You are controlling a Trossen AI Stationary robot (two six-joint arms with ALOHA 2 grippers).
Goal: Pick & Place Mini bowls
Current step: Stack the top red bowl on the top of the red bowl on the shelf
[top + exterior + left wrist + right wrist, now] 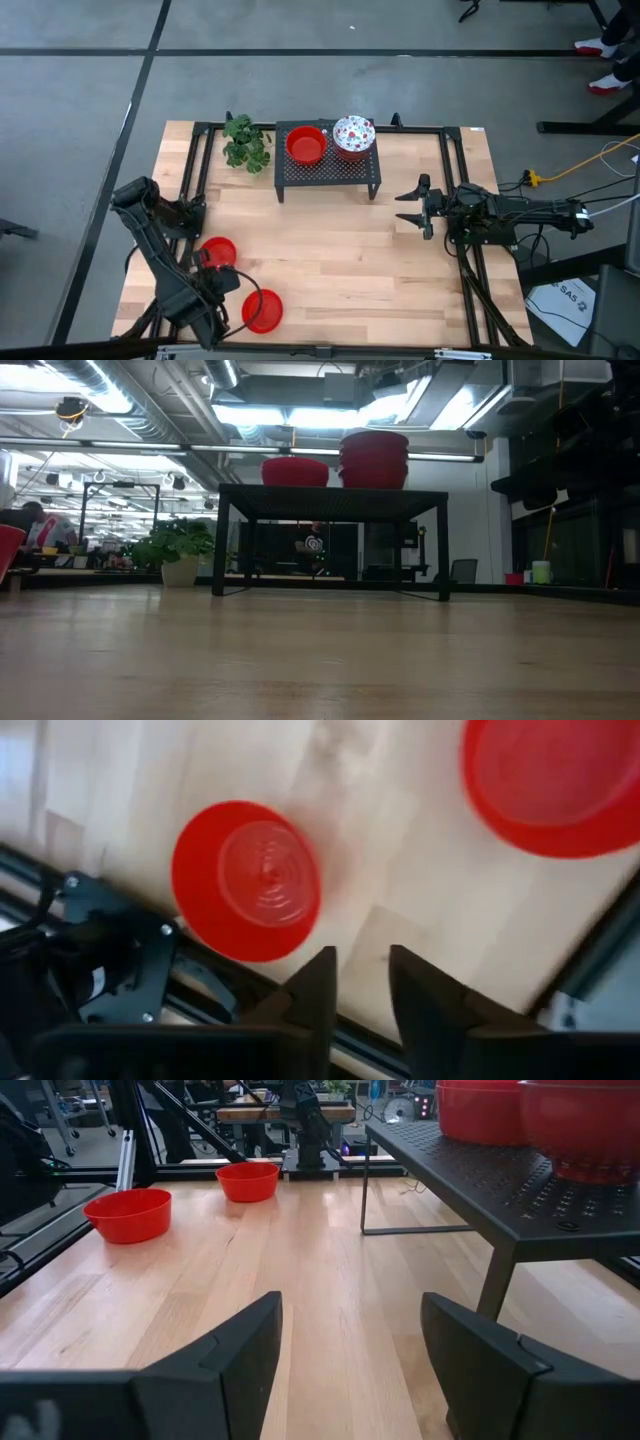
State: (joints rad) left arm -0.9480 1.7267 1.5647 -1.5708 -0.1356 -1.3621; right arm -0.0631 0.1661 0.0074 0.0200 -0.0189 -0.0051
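left fingers [315, 985] parted, empty, above upright red bowl [246, 880]

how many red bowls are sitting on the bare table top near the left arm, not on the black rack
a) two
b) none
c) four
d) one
a: the high view shows two on the wood by the left hand, one red bowl nearer the rack and another red bowl by the table's front edge; the rest sit on the black rack.
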